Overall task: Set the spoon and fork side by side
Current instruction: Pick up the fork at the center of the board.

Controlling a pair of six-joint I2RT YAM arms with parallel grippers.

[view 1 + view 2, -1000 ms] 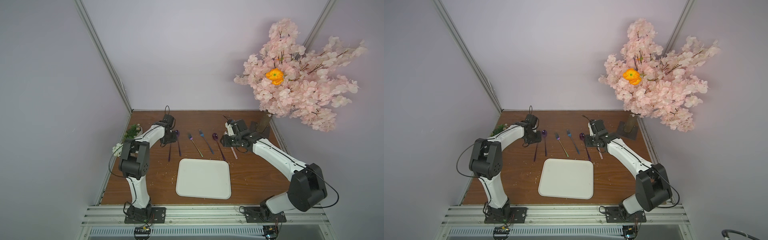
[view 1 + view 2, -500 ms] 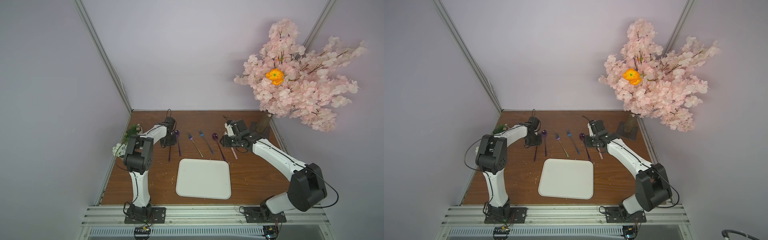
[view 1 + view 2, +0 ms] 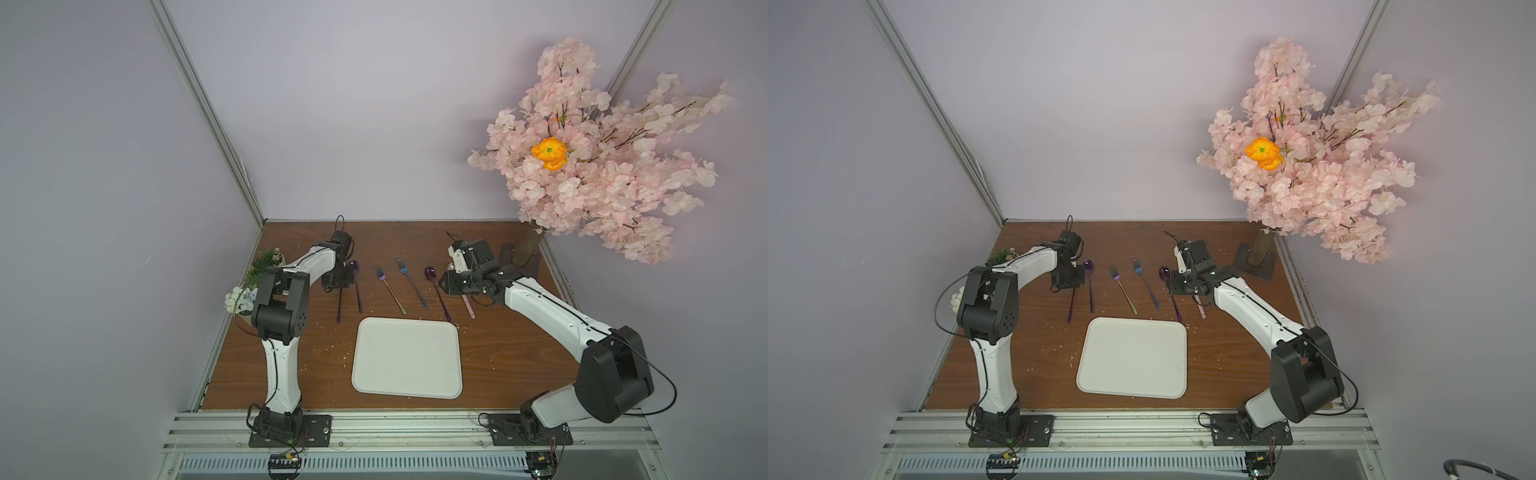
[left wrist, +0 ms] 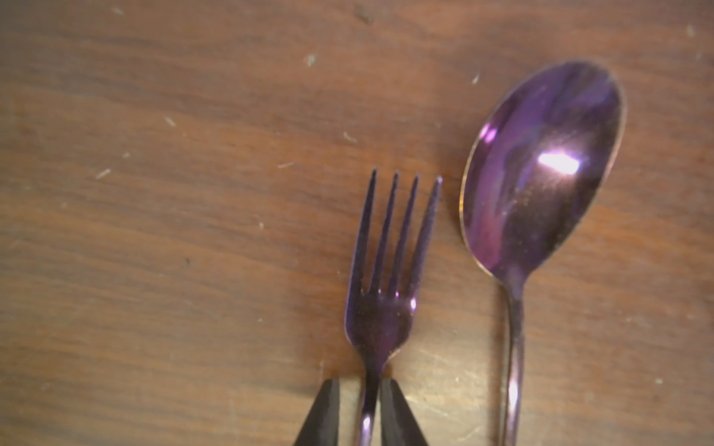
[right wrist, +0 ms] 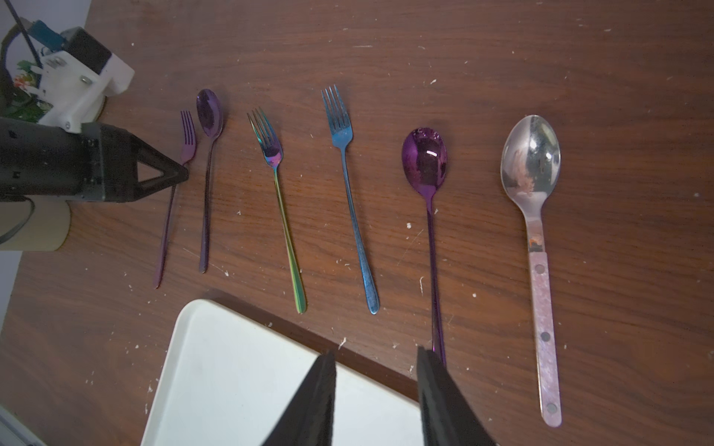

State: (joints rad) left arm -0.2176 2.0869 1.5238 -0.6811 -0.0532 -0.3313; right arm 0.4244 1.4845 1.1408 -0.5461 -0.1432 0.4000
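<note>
Narrowed left pincer [image 4: 359, 383] straddles purple fork [image 4: 380, 320] neck.

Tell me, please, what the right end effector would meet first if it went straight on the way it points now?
Probably the bare wooden table beside the white tray: the right end effector frames that strip. Depth is unclear, so one finger might touch the long purple spoon handle first.

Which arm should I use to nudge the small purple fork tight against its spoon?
Left. The left gripper straddles the neck of the small purple fork, just beside the small purple spoon. The right gripper hangs open far off, over the edge of the tray.
</note>
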